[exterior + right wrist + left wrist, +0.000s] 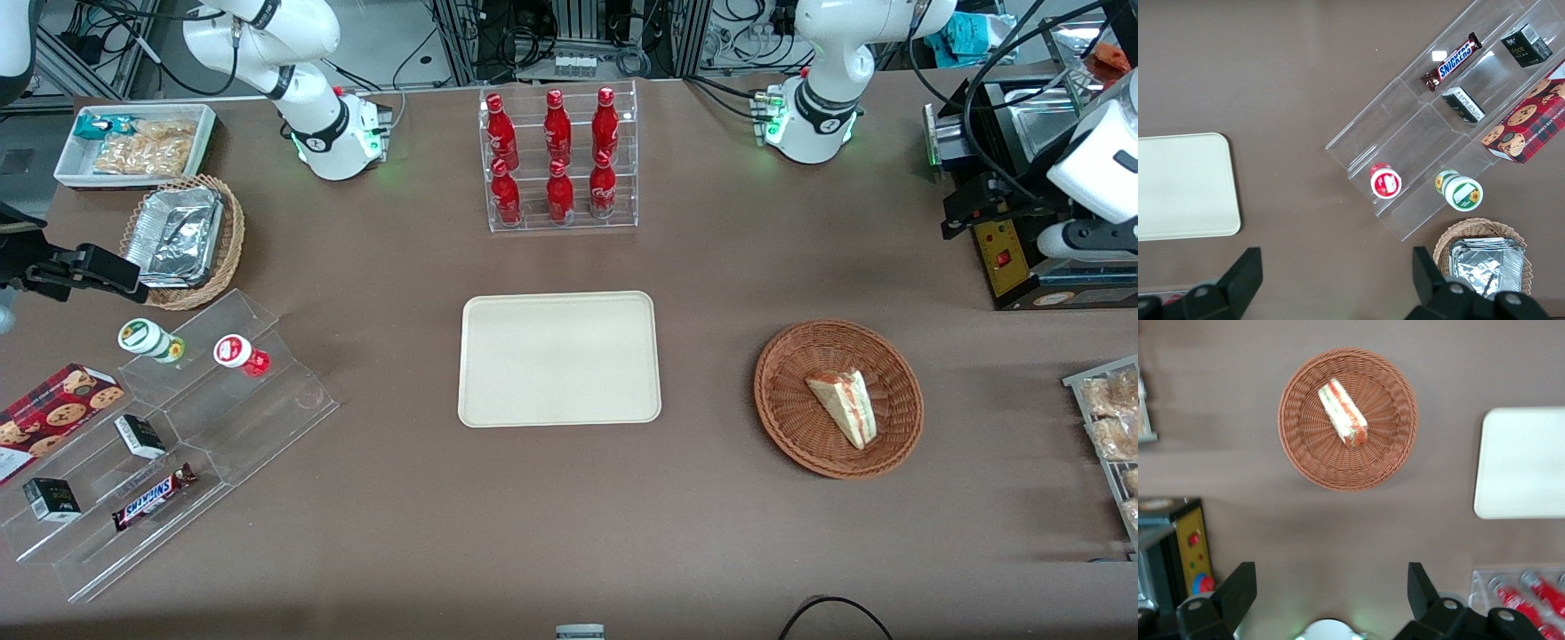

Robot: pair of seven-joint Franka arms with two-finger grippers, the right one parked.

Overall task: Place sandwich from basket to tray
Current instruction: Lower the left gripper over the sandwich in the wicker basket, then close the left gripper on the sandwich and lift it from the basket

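Note:
The sandwich point(845, 407) point(1343, 413), a pale wedge with red and green filling, lies in the round reddish-brown basket point(782, 391) point(1298, 447) toward the working arm's end of the table. The cream tray point(558, 358) point(1521, 463) point(1178, 187) sits bare at the table's middle, beside the basket. My left gripper point(956, 218) point(1329, 577) hangs open high above the table, farther from the front camera than the basket and well apart from it. Nothing is between its fingers.
A black machine with a yellow panel point(1005, 258) point(1191, 547) stands just under the gripper. A clear rack of red bottles point(558, 160) stands farther back than the tray. A rack of bagged snacks point(1111, 418) sits at the table edge near the basket. An acrylic shelf point(178, 427) is at the parked arm's end.

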